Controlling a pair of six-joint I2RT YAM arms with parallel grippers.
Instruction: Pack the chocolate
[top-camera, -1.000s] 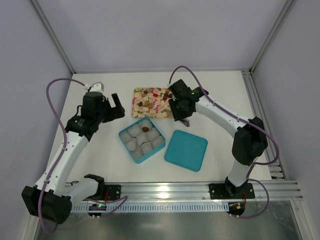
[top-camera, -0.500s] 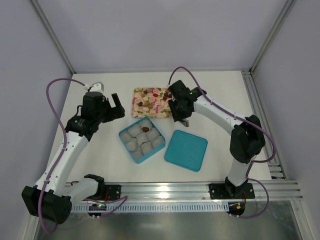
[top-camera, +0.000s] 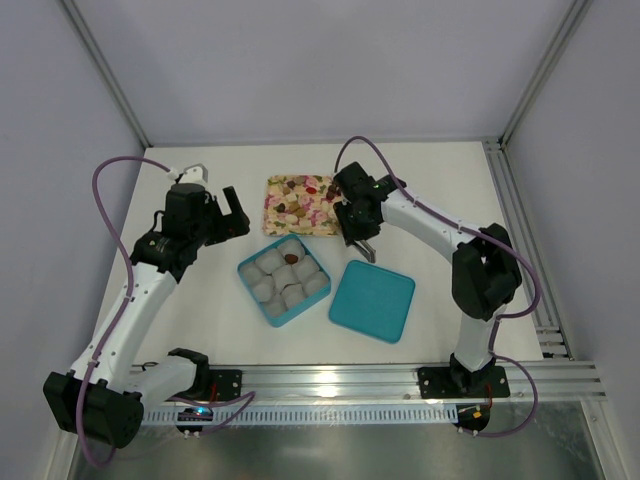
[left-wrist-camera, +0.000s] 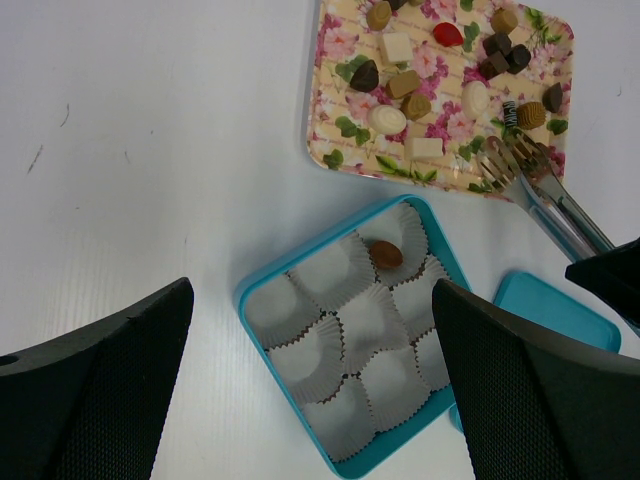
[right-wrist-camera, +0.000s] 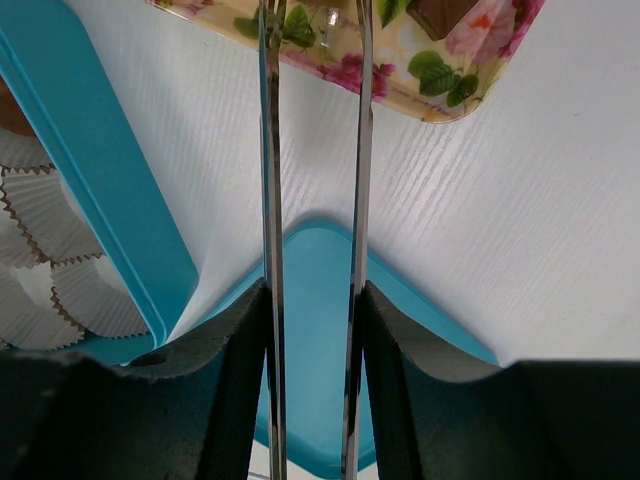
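White table, grey walls; small rounded chocolates scattered on flowered tray; left fingers wide, empty; right fingers clamp metal tongs.

Tray behind box; lid right of box; one chocolate inside box.

Over the last 1 second the right arm folds inward: its elbow slides left and slightly farther back, off the right side of the table toward the middle. The right gripper, clamped on the tongs, drifts a little left with it, ending further over the right edge of the flowered tray. The tongs' free end, poking out toward the teal lid, shifts left by the same small amount.
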